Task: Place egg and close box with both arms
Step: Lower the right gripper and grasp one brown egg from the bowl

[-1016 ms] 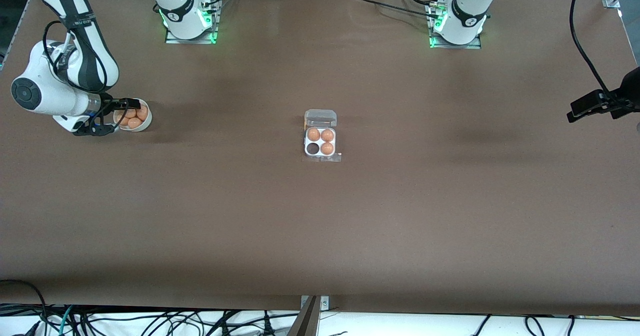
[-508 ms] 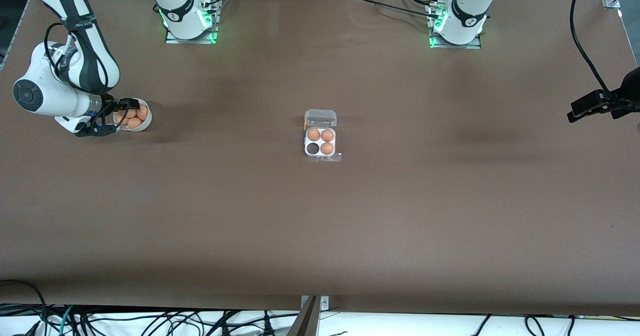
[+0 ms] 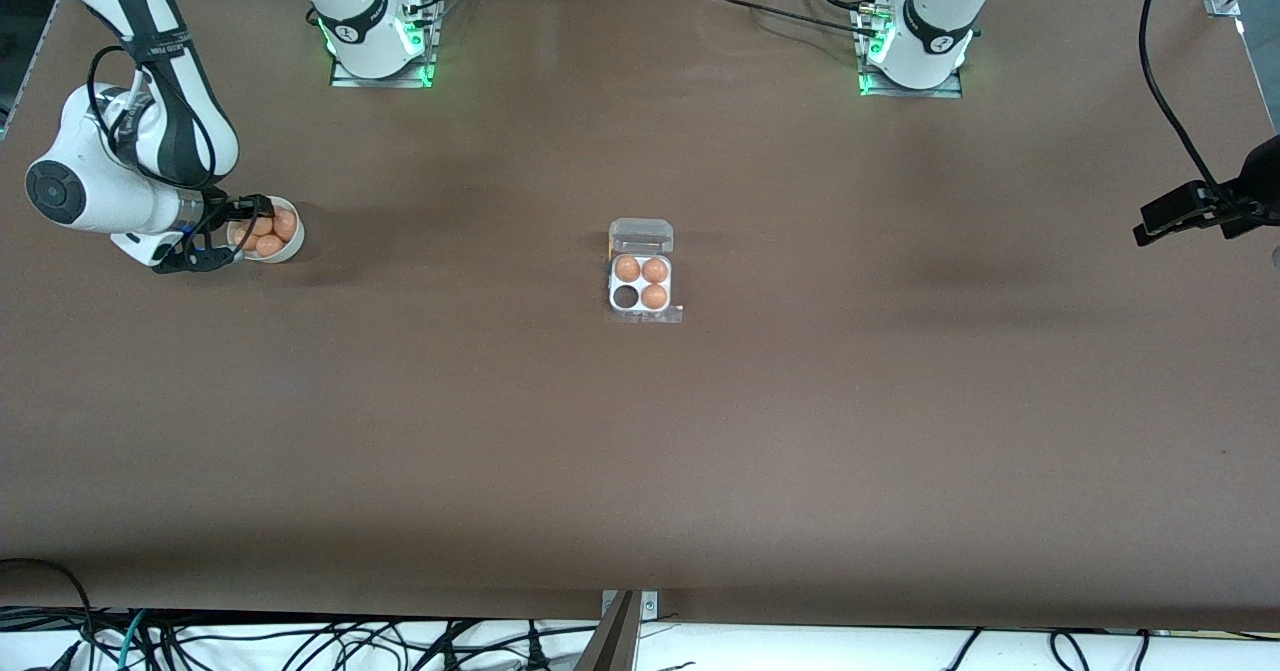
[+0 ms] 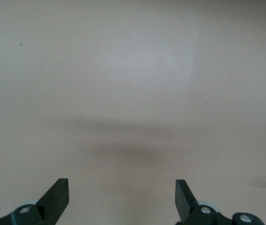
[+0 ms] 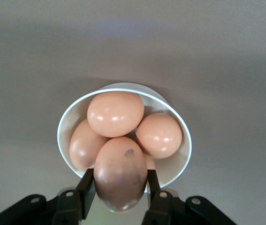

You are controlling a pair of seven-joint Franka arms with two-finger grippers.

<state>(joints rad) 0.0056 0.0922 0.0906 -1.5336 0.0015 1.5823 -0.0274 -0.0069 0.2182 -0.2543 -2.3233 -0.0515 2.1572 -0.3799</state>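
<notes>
The box (image 3: 641, 289) sits mid-counter (image 3: 640, 451) with its clear lid (image 3: 641, 235) open at 12 o'clock of the tray; three eggs fill its cells and the cell nearest the front camera toward the right arm's end is empty. At about 9 o'clock from the box, well apart from it, a white bowl (image 3: 291, 247) holds more eggs. The right tool (image 5: 120, 190) is at the bowl, its fingers (image 5: 87, 187) clamped on the egg (image 5: 120, 172) at the bowl's rim. The left tool (image 4: 122, 194) waits with fingers wide over bare counter at the left arm's end.
</notes>
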